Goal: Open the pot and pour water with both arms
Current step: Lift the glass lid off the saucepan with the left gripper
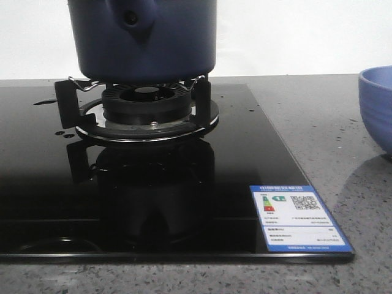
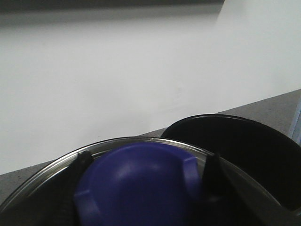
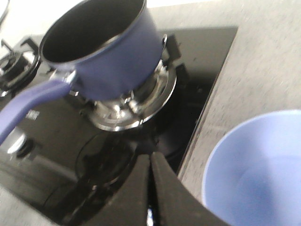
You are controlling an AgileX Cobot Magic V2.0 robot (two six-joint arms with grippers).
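Note:
The dark navy pot (image 1: 142, 37) stands on the gas burner (image 1: 147, 110), its handle mount facing the camera. In the right wrist view the pot (image 3: 108, 52) is open and dark inside, with its blue handle (image 3: 33, 101) sticking out. My left gripper (image 2: 143, 188) is shut on the blue knob (image 2: 141, 183) of the glass lid (image 2: 117, 145), held off the pot (image 2: 235, 146), which lies just beyond it. My right gripper (image 3: 151, 157) is shut and empty above the cooktop, between the pot and the bowl. Neither gripper shows in the front view.
A periwinkle-blue bowl (image 1: 376, 104) stands on the grey counter right of the black glass cooktop (image 1: 153, 202); it also shows in the right wrist view (image 3: 256, 174). A blue energy label (image 1: 299, 218) is on the cooktop's front right corner. A second burner (image 3: 14, 61) lies left of the pot.

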